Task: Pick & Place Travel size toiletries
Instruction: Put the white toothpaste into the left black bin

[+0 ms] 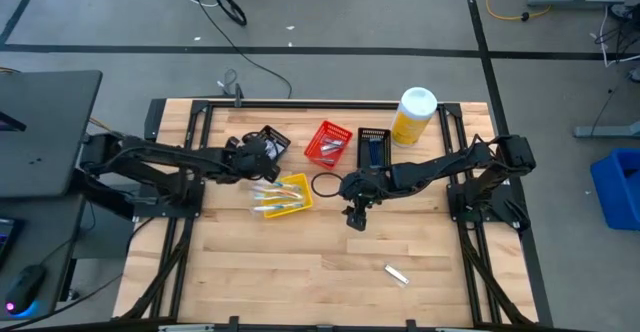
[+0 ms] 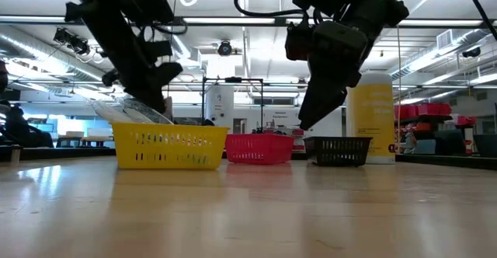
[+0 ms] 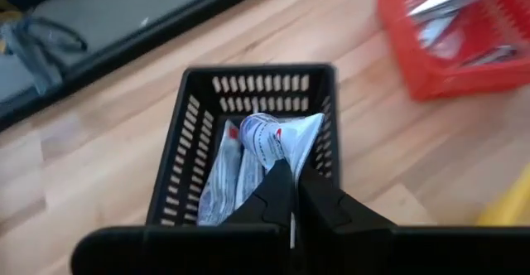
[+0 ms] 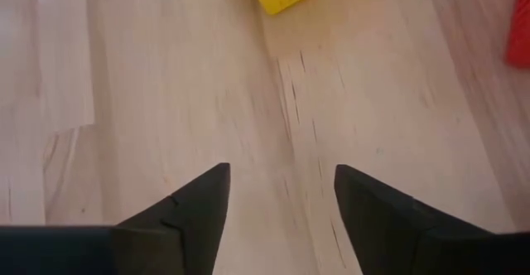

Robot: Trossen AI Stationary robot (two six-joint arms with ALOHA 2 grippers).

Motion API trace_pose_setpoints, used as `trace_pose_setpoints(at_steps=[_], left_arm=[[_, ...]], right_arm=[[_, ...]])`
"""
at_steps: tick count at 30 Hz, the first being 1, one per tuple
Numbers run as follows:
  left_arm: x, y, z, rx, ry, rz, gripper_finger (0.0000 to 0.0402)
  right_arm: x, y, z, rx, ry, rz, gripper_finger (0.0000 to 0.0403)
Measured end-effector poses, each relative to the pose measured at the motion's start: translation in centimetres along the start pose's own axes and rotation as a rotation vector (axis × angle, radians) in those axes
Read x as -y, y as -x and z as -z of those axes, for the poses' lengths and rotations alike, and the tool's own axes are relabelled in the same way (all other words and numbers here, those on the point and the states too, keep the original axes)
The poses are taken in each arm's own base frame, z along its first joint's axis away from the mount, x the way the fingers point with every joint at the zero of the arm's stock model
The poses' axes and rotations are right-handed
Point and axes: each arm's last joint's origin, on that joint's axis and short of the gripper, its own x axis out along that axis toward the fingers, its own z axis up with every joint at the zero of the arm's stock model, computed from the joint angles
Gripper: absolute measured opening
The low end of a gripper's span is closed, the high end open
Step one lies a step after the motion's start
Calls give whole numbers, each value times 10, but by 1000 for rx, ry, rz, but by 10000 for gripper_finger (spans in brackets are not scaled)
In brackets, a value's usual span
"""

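My left gripper (image 3: 291,194) is over the small black basket (image 1: 268,140) at the table's far left and is shut on a white tube packet with a red mark (image 3: 277,138). More white packets (image 3: 217,188) lie in that basket. My right gripper (image 1: 355,214) hangs open and empty over bare wood near the table's middle; it also shows in the right wrist view (image 4: 281,200). The yellow basket (image 1: 283,194) holds thin toothbrushes. The second black basket (image 1: 373,148) holds dark blue razors. One small white item (image 1: 397,273) lies flat on the table near the front right. My left gripper pinches the near end (image 3: 286,161) of the white tube packet between its two fingertips, slanting down into the black basket's opening. The packet's far end reaches toward the basket's far wall; whether it rests on the packets below, I cannot tell.
A red basket (image 1: 328,142) stands between the two black ones. A big yellow white-capped bottle (image 1: 413,115) stands at the far right. A black cable loop on my right arm hangs above the table. Bare wood spreads over the table's near half.
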Motion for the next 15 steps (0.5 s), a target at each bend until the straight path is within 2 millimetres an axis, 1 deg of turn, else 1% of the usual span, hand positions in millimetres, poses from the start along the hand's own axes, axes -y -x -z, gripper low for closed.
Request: trace_pose_setpoints(at_steps=[5, 7, 11, 15], left_arm=[[0, -14, 5, -48, -1, -43, 5], [1, -16, 5, -42, 1, -63, 10], [2, -18, 2, 3, 3, -69, 28], [1, -19, 1, -29, -26, -45, 32]], right_arm=[[0, 0, 1, -12, 0, 3, 220], [0, 0, 2, -16, 0, 5, 218], [1, 0, 2, -23, 0, 7, 214], [1, 0, 2, -25, 0, 7, 213]])
